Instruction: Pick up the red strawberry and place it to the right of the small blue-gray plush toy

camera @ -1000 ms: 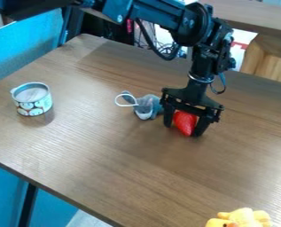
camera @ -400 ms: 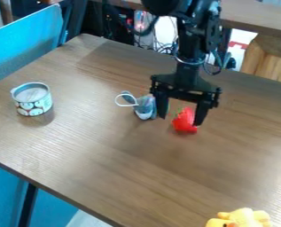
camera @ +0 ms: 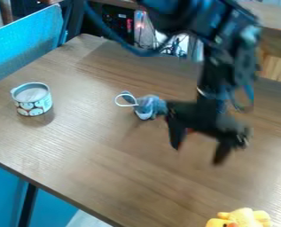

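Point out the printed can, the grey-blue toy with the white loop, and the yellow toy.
Printed can [camera: 33,105]: camera view, on its patterned side.
Grey-blue toy [camera: 150,105]: camera view, on its body.
Yellow toy [camera: 244,217]: camera view, on its visible upper part.

Wooden table [camera: 107,155], patterned tin [camera: 32,106], grey plush [camera: 147,106], mostly hidden strawberry [camera: 190,131], yellow toy [camera: 244,218]

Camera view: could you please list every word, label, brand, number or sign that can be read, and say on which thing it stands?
There is no text that can be read.
Can: round cartoon faces; any lettering is too small to read.
Yellow toy: no lettering can be made out.
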